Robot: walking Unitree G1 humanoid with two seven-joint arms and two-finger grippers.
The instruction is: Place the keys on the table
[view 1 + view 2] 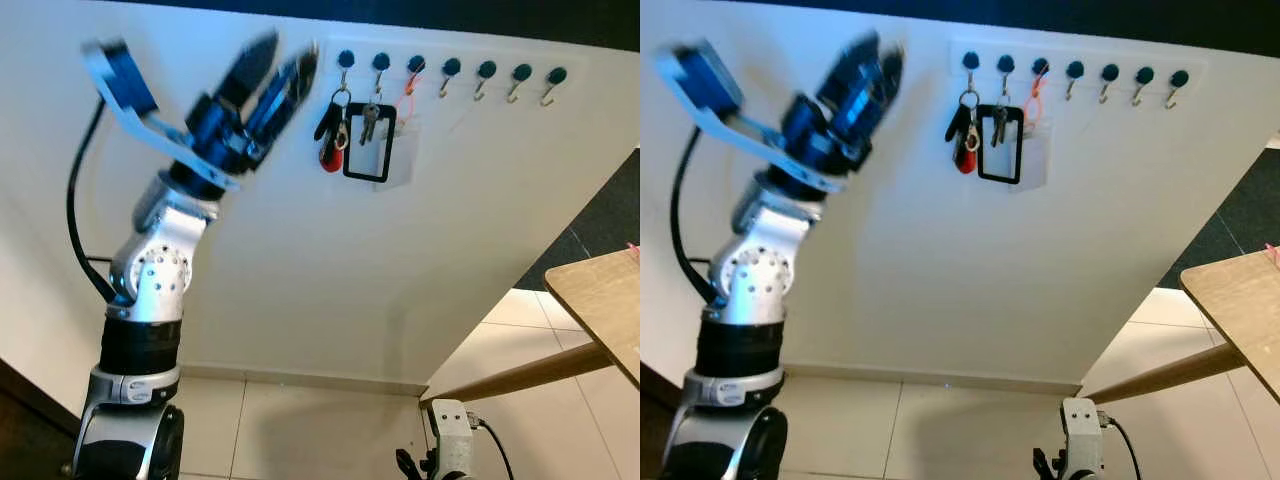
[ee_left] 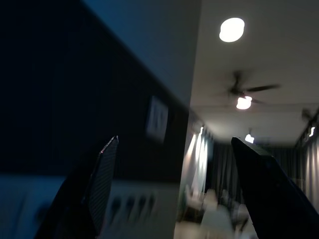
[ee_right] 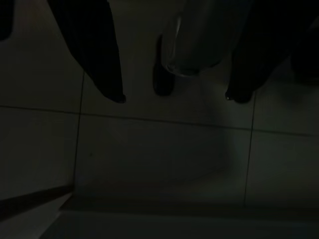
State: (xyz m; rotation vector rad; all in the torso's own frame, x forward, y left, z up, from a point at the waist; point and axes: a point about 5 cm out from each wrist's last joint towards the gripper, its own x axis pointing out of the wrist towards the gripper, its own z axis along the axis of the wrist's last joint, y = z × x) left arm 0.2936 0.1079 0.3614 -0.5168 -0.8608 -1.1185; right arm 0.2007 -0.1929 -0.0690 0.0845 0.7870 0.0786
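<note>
Left eye view: the left gripper (image 1: 283,62) is raised in the upper left of the frame, blurred, its fingers parted with nothing between them, near but not touching the keys (image 1: 336,128). The keys hang upper centre from the first hook of the hook rail (image 1: 450,70), a black fob and a red tag bunched under the ring. Just beside them a second small key (image 1: 369,122) and a black-framed card holder (image 1: 366,145) hang from the next hooks. The bench (image 1: 603,296) juts in at the right edge, well apart from the wall. The likely trouble is that the fingers catch the neighbouring key or card holder instead, or pull the ring sideways so it stays snagged on its hook.

Right eye view: the same scene; the right arm (image 1: 1081,440) hangs idle at the bottom.

Left wrist view: the two fingers (image 2: 102,184) stand wide apart against a dim wall and ceiling lights; the keys are not between them, so closing here would grip air.

Right wrist view: very dark; the right gripper (image 3: 174,97) points at floor tiles, fingers apart and empty.
</note>
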